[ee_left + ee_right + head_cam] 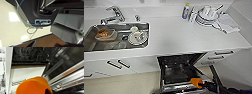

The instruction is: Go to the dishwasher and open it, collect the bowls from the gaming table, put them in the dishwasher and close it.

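The dishwasher (177, 72) stands open under the white counter, its door (180, 88) folded down toward me and its inside dark. In the right wrist view its wire rack (28, 54) and the shiny inner face of the door (65, 63) are close. My right arm comes in from the lower right, and its gripper, holding an orange bowl, is at the right corner of the lowered door. The same orange bowl shows large in the right wrist view. The gaming table is out of view.
A steel sink (91, 31) with a plate (137, 37) and other dishes lies at the left, with a faucet (114, 15) behind. White dishes in a rack (207, 15) and a bottle (185, 11) stand at the back right. White drawers (220, 56) flank the dishwasher.
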Motion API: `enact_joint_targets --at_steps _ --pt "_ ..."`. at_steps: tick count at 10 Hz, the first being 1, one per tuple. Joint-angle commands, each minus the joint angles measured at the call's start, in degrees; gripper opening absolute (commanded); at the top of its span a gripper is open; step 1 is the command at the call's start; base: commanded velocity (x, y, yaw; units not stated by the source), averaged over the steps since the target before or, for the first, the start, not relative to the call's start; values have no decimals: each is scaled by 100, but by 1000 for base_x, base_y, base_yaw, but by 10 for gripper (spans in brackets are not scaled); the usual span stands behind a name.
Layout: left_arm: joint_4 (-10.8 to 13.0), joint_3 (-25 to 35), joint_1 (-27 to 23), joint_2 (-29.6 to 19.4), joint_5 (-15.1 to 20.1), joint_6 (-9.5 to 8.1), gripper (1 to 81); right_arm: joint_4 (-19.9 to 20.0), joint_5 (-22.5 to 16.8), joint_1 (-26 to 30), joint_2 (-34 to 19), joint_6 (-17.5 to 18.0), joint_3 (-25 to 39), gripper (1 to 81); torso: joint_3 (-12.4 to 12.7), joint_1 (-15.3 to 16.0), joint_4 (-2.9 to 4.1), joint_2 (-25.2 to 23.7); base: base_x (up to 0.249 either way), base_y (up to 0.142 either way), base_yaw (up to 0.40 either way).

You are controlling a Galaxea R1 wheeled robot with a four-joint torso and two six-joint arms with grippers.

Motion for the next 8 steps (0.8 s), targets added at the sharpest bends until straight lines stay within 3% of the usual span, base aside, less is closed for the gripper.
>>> enact_joint_targets --at_steps 1,3,4,5,6,8 --pt "297 -806 1126 789 -374 25 811 339 -439 607 513 57 -656 10 0 0 0 0 0 0 0" --pt "323 -955 1338 1095 -279 60 811 566 -457 765 1187 74 -1469 10 0 0 0 0 0 0 0" --pt "359 -1043 1365 1281 4 69 811 673 -483 836 1479 74 -1851 10 0 0 0 0 0 0 0" --pt "437 -1061 1373 1455 508 78 811 734 -666 915 1741 83 -2173 10 0 0 0 0 0 0 0" --pt "551 -1061 1382 1561 819 87 811 734 -747 994 1848 109 -2325 10 0 0 0 0 0 0 0" --pt "508 -1061 1382 1624 962 78 811 884 -958 1126 1603 153 -2168 10 0 0 0 0 0 0 0"
